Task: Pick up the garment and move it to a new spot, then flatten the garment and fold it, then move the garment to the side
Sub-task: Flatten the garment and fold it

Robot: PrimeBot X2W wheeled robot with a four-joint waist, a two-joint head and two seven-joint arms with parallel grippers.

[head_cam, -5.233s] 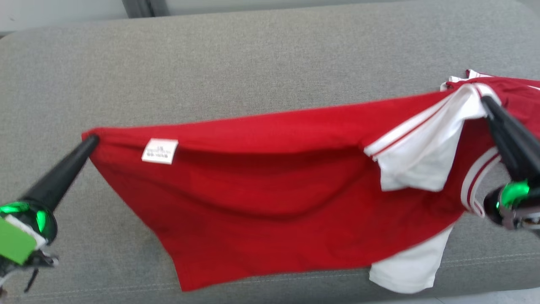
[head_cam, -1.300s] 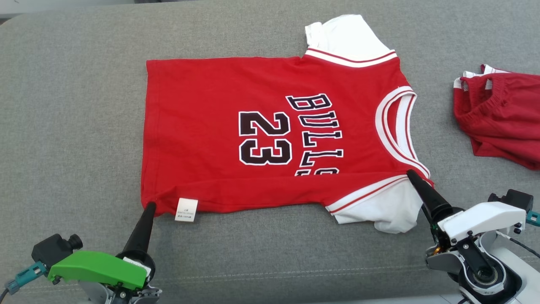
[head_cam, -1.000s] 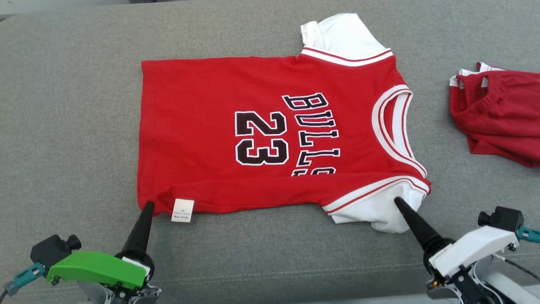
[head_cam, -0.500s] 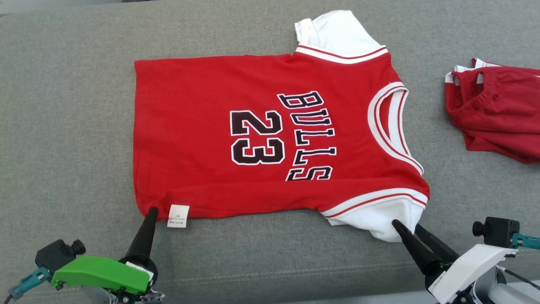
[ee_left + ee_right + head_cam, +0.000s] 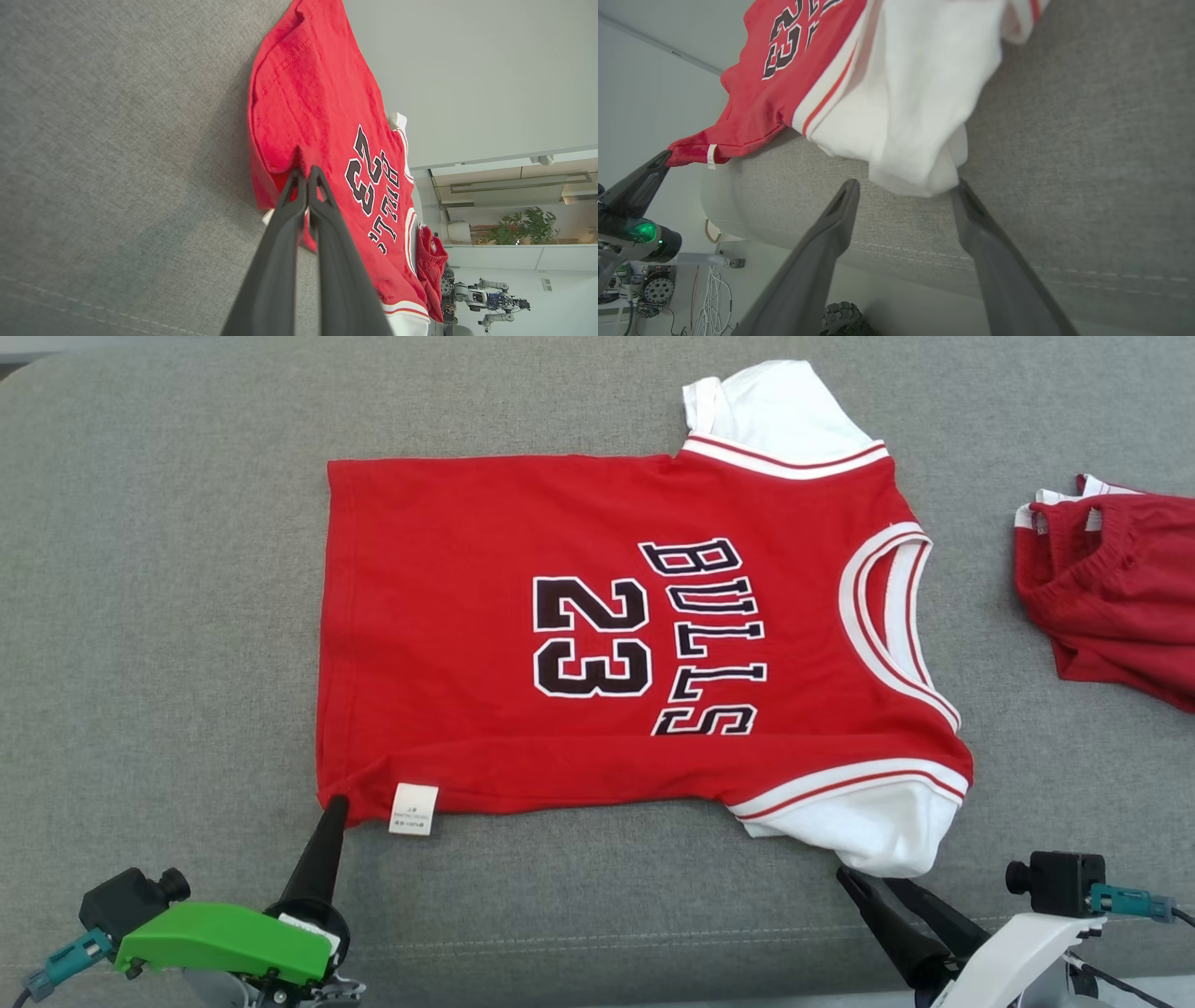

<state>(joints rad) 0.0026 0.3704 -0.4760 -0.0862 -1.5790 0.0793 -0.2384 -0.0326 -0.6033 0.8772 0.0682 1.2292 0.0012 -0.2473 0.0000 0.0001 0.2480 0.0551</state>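
The garment [image 5: 597, 635], a red jersey marked BULLS 23 with white sleeves, lies spread mostly flat and face up on the grey cushion [image 5: 168, 616]. My left gripper [image 5: 334, 801] is shut on the near left hem corner, beside a white label [image 5: 414, 808]. The left wrist view shows the two fingers pressed together on the red cloth [image 5: 280, 116]. My right gripper [image 5: 866, 879] stands open just in front of the near white sleeve [image 5: 868, 826]. In the right wrist view the sleeve's edge [image 5: 920, 116] hangs just at the spread fingertips [image 5: 850, 186], with nothing clamped.
A second red garment [image 5: 1111, 597] with white trim lies bunched at the right edge of the cushion. The cushion's stitched front seam [image 5: 597, 938] runs beneath both grippers. Bare grey cloth lies left of the jersey and behind it.
My right gripper has opened, let go of the white sleeve and drawn back toward the front edge. The jersey's near edge is still folded over. My left gripper keeps its hold.
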